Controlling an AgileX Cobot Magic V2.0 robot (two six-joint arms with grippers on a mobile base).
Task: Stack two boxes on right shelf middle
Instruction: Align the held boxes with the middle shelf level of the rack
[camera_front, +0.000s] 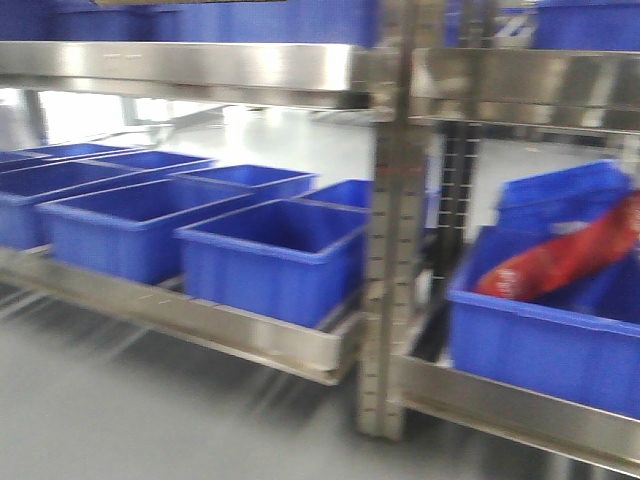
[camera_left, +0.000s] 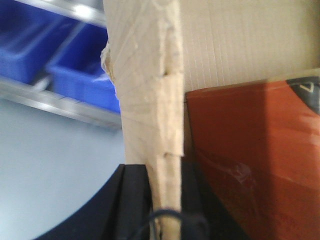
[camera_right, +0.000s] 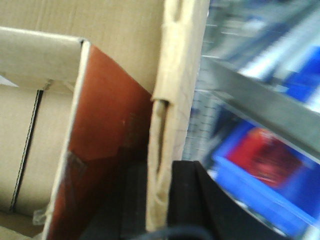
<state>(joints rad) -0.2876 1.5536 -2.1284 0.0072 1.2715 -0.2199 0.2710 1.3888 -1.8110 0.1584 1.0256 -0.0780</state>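
A brown cardboard box fills both wrist views and barely shows at the very top of the front view. My left gripper (camera_left: 165, 172) is shut on one upright wall of the box (camera_left: 150, 90), a black finger on each side. My right gripper (camera_right: 159, 170) is shut on the opposite wall of the box (camera_right: 172, 90) in the same way. An orange-red panel (camera_left: 250, 160) lies inside the box against the walls and also shows in the right wrist view as the orange-red panel (camera_right: 105, 125). The right shelf (camera_front: 510, 405) is a steel rack bay; neither gripper shows in that view.
Several blue bins (camera_front: 270, 255) sit in rows on the left bay. A steel post (camera_front: 385, 250) divides the bays. In the right bay, a blue bin (camera_front: 540, 345) holds a red bag (camera_front: 570, 255). A steel rail (camera_front: 520, 85) runs above it. Grey floor lies below.
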